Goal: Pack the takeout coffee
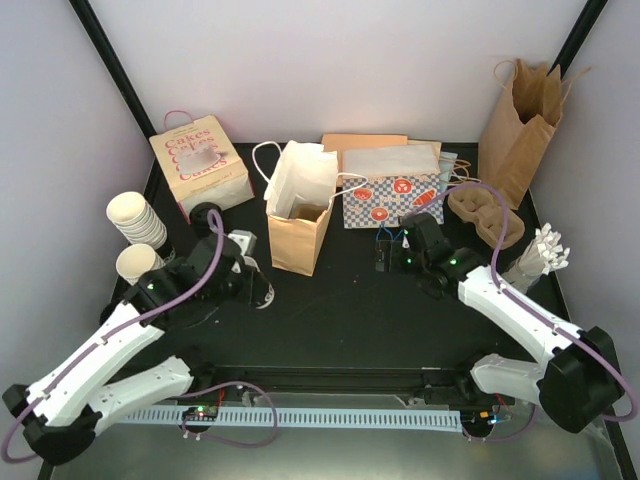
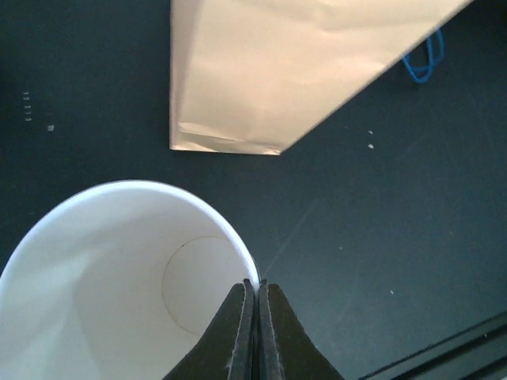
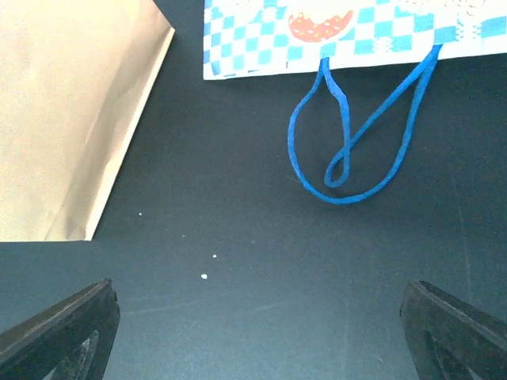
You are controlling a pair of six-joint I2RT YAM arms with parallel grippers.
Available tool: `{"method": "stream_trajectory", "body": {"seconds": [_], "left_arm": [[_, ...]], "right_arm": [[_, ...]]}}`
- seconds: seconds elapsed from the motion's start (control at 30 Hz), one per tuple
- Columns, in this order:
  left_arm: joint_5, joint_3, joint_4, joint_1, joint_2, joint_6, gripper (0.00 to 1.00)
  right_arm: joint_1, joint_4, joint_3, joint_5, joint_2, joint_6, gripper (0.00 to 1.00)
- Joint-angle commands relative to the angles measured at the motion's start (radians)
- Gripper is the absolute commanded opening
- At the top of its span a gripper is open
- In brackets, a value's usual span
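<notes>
The left gripper (image 2: 255, 286) is pinching tight on the rim of the paper cup (image 2: 119, 269), which is held above the black table (image 2: 380, 237) just in front of the brown bag (image 2: 269, 71). The cup is pointing mouth up, axis roughly upright, and showing no lid. It is looking light, thin-walled and easily crushed, so a gentle rim hold seems right. The right gripper (image 3: 257, 309) is hanging wide apart, holding nothing.
</notes>
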Motion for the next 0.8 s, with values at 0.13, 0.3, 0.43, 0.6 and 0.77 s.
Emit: {"method": "stream_trajectory", "body": {"seconds": [0.13, 0.3, 0.43, 0.6, 0.77], "left_arm": [[-0.25, -0.049, 0.172, -0.287, 0.05, -0.114, 0.01], [-0.309, -0.05, 0.205, -0.385, 0.111, -0.107, 0.01], [-0.315, -0.054, 0.243, -0.409, 0.147, -0.096, 0.02], [-0.31, -0.062, 0.293, -0.432, 0.172, -0.083, 0.02], [-0.305, -0.065, 0.315, -0.442, 0.195, -0.075, 0.02]], "right_arm": [[-0.006, 0.126, -0.028, -0.026, 0.03, -0.002, 0.99], [-0.007, 0.137, -0.032, -0.024, 0.039, -0.008, 0.99], [-0.006, 0.139, -0.038, -0.027, 0.032, -0.007, 0.99], [-0.006, 0.137, -0.052, -0.028, 0.021, -0.011, 0.99], [-0.006, 0.136, -0.058, -0.021, 0.014, -0.02, 0.99]]}}
